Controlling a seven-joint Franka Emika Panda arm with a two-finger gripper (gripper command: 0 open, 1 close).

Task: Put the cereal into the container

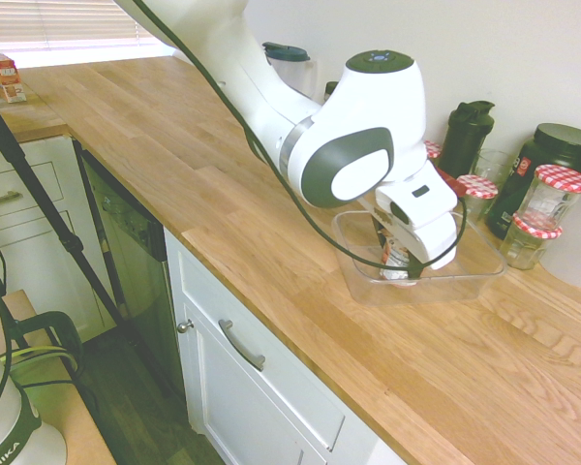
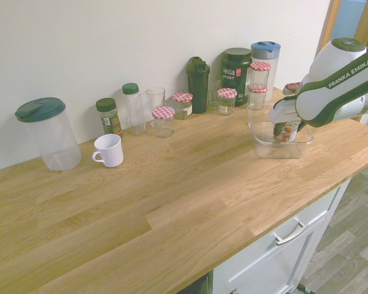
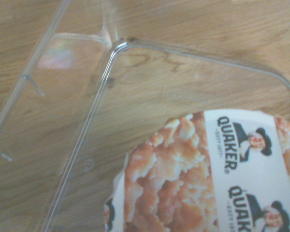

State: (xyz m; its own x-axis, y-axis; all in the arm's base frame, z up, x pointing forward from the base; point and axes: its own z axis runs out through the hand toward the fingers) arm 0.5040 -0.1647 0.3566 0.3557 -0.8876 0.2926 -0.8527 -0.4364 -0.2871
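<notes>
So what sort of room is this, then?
It looks like a kitchen: there's a long wooden worktop, white cupboards beneath it, and jars with checked lids along the wall, near a white mug.

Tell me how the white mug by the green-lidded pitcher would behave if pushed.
The mug looks rigid, so it likely won't give. Its smooth sides suggest some slipperiness. Standing upright on the flat counter, it would probably slide under a low push, though a high one might tip it.
</notes>
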